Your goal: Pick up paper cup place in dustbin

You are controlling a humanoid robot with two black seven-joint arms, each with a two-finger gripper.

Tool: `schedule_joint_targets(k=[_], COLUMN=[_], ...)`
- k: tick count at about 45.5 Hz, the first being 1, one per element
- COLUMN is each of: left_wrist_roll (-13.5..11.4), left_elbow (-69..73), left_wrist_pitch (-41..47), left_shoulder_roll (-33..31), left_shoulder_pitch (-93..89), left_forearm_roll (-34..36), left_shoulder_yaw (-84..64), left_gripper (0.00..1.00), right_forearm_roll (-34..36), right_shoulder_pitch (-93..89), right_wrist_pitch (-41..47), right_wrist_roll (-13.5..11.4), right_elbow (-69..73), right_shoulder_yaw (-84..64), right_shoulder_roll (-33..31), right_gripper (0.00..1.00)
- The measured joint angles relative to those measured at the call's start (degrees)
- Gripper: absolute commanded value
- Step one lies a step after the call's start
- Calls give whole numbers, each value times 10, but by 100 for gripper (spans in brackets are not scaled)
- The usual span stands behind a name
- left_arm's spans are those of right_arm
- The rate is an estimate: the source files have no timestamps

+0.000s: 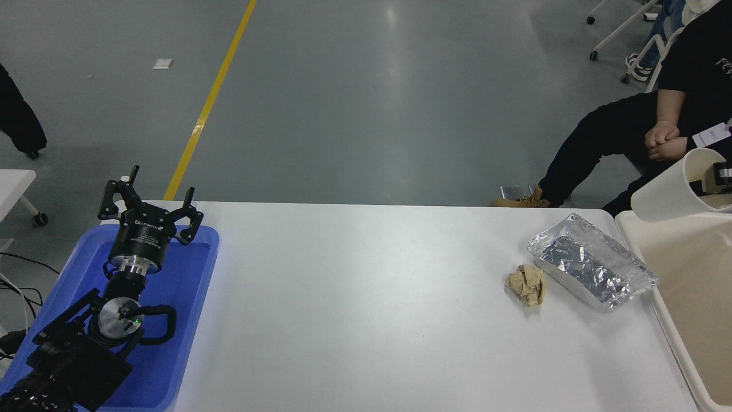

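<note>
Cut off at the right edge
The right pincer [721, 174] shows only as a sliver inside the paper cup [672, 191]; the dustbin [680, 320] runs out of frame.

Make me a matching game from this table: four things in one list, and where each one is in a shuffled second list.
Things:
1. paper cup
2. crumpled tan paper ball
3. silver foil tray
4. left tool

Places:
A. over the blue plastic tray
B. on the table, just left of the foil tray
C. tilted in the air above the dustbin
D. beside the dustbin, on the table

Pairs: 1-C, 2-B, 3-D, 4-A
</note>
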Motion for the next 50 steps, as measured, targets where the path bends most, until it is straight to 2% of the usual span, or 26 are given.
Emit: schedule_joint_targets(k=[9, 20, 33, 50], left_wrist_roll=[0, 0, 0, 0], left_elbow=[0, 0, 0, 0], left_wrist_pitch=[0, 0, 0, 0], left_shoulder_roll=[0, 0, 0, 0], left_shoulder_pitch=[0, 0, 0, 0], left_forearm_roll=[-1, -1, -1, -1], left_shoulder_yaw=[0, -1, -1, -1], left_gripper=[100, 100, 100, 100], right_forearm_roll=[8, 68, 173, 331], right_shoulder_pitch=[-62, -209, -384, -571], right_wrist_pitch=[-19, -83, -150, -281], right_wrist_roll=[1, -4, -45, -78], right_elbow=[-124, -317, -504, -620], right_shoulder_yaw=[1, 0, -3, 1], right_shoulder_roll=[32, 93, 154, 239], right_gripper=[0, 0, 0, 0])
